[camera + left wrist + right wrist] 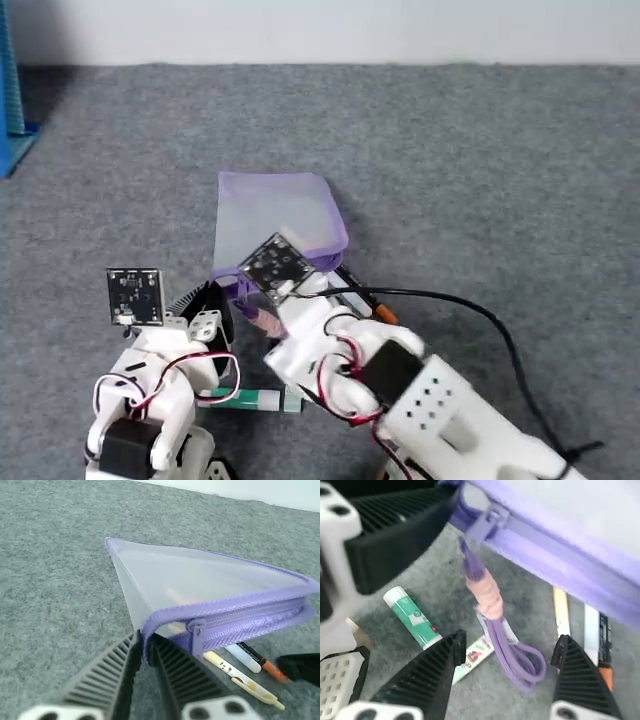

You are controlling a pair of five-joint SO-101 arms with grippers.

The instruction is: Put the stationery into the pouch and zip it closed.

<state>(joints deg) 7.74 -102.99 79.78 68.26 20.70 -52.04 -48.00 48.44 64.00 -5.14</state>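
Observation:
The translucent pouch (270,210) with a purple zipper lies mid-table, its near edge lifted. My left gripper (145,642) is shut on the pouch's (200,580) zipper-end corner, next to the slider (196,630). My right gripper (511,640) is open, and its fingers straddle the purple pull loop (517,657), which has a pink wrap and hangs from the slider. Under the pouch's (560,525) edge lie a cream pen (235,672), a white pen (242,657) and a black-and-orange marker (262,662). A green glue stick (412,617) lies on the carpet beside the left gripper (228,300).
The whole table is grey carpet. The glue stick (255,400) lies between the two arm bases. A black cable (470,310) runs from the right arm toward the lower right. A blue object (12,90) stands at the far left edge.

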